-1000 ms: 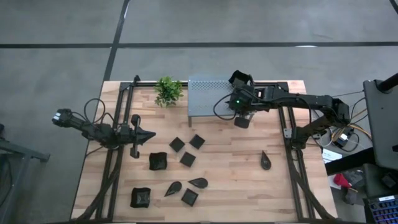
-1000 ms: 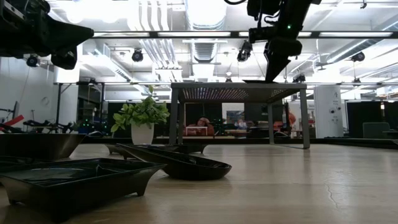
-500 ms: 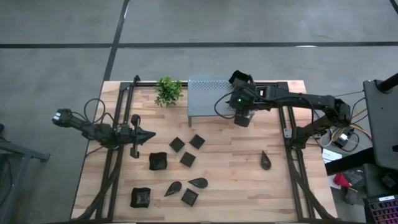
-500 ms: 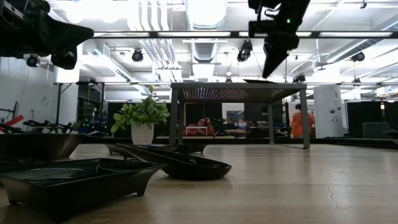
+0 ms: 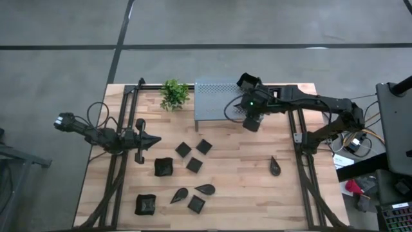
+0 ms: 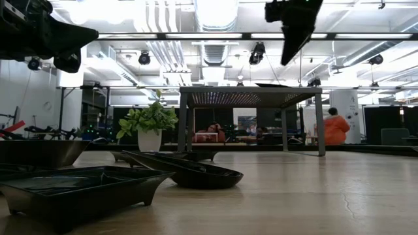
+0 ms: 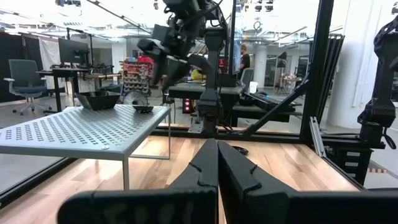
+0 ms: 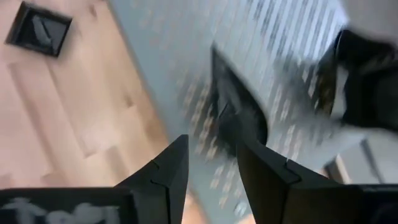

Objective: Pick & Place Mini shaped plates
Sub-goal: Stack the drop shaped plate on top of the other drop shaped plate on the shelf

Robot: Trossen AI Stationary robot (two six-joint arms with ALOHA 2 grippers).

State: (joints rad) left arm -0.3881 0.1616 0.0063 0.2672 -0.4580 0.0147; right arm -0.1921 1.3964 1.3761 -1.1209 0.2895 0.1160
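Several mini shaped plates lie flat on the wooden table, among them squares [image 5: 194,165], a teardrop [image 5: 205,189] and a lone one [image 5: 275,166] toward the right. Two more rest on top of the grey perforated shelf: a shallow one [image 7: 143,109] and a deeper one [image 7: 98,99]. My right gripper [image 8: 208,165] hangs open above the shelf [image 5: 215,102], pointing steeply down over the shallow plate [image 8: 239,118] and touching nothing. My left gripper [image 7: 217,168] is shut and empty, hovering at the table's left side [image 5: 154,139].
A small green plant [image 5: 174,94] in a white pot stands left of the shelf at the far edge. Black frame rails [image 5: 122,161] run along both sides of the table. Bare wood lies between the plate cluster and the lone plate. A person in orange [image 6: 336,127] is in the room behind.
My right gripper has risen from the shelf top, coming away from the shallow plate, which stays lying on the shelf. My left arm has kept still.
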